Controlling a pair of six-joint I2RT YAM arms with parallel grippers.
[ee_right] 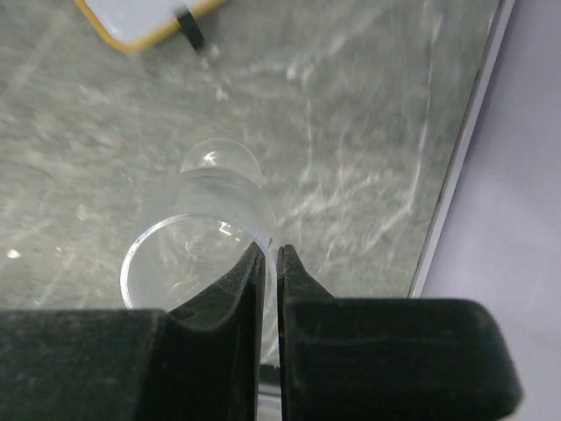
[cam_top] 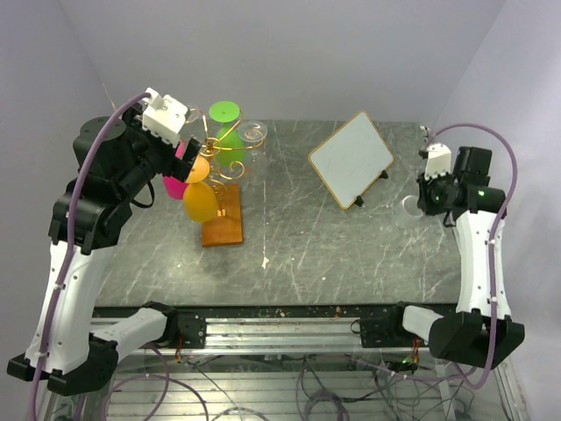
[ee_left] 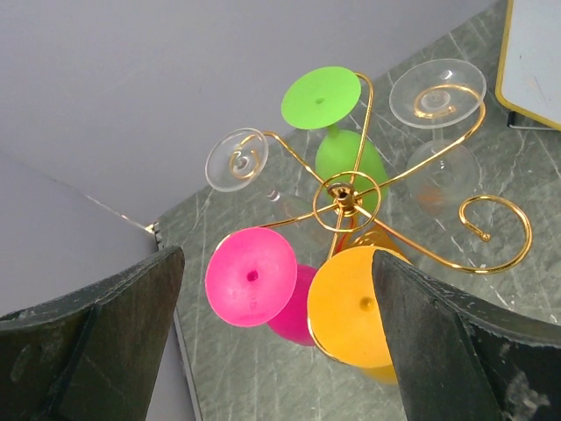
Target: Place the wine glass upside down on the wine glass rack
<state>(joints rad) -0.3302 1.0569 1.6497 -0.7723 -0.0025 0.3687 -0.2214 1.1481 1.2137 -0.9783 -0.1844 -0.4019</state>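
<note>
Distance is the main fact here: the wine glass (ee_right: 215,206) is far from the wine glass rack (ee_left: 342,193), on the opposite side of the surface (cam_top: 298,254), with the white board (cam_top: 351,160) standing between them. The right claw (ee_right: 267,256) is clenched on the glass. Its fingers (ee_right: 237,289) pinch the thin wall at the rim, and it seems that one is inside the bowl and one outside. We judge that this hold is chosen to leave the foot free, so that the foot can slide into a hook once the glass is turned over. We cannot tell whether the foot rests on the surface.

The left claw (ee_left: 276,289) hangs above the rack, released, its jaws wide apart and holding nothing. On the rack a green glass (ee_left: 324,96), a pink glass (ee_left: 252,276), an orange glass (ee_left: 359,307) and two clear glasses (ee_left: 436,92) hang foot up. One spiral hook (ee_left: 495,232), on the rack's side nearer the board, is free, and we think it is the place for our glass.
</note>
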